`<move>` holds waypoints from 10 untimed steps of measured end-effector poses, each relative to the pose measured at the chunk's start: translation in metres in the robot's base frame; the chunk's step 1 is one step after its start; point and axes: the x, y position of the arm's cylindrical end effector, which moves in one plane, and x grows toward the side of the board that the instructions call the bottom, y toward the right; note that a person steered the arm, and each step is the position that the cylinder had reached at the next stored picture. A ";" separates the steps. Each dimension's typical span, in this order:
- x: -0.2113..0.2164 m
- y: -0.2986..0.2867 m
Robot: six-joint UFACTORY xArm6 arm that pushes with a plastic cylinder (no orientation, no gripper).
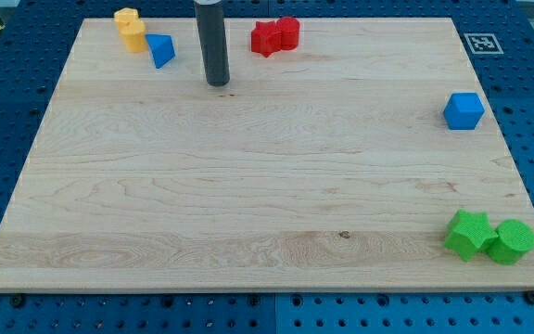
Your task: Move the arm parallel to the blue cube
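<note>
Blue cube (464,110) is seen at the board's right edge, well apart from my tip (217,83), which stands far left beside a blue wedge (161,49) and a yellow block (131,28). No fingers exist; only a smooth dark rod is shown. Judged unstarted: the tip must be brought nearer, level with the cube's row. Matte plastic blocks are scattered over the pale grained wooden board (248,186).

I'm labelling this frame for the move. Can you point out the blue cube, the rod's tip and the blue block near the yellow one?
blue cube (464,110): camera view, the middle of its visible faces.
my tip (217,83): camera view, the rod's very lower end.
blue triangular block (161,49): camera view, its top face.
</note>
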 end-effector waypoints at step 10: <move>0.037 0.126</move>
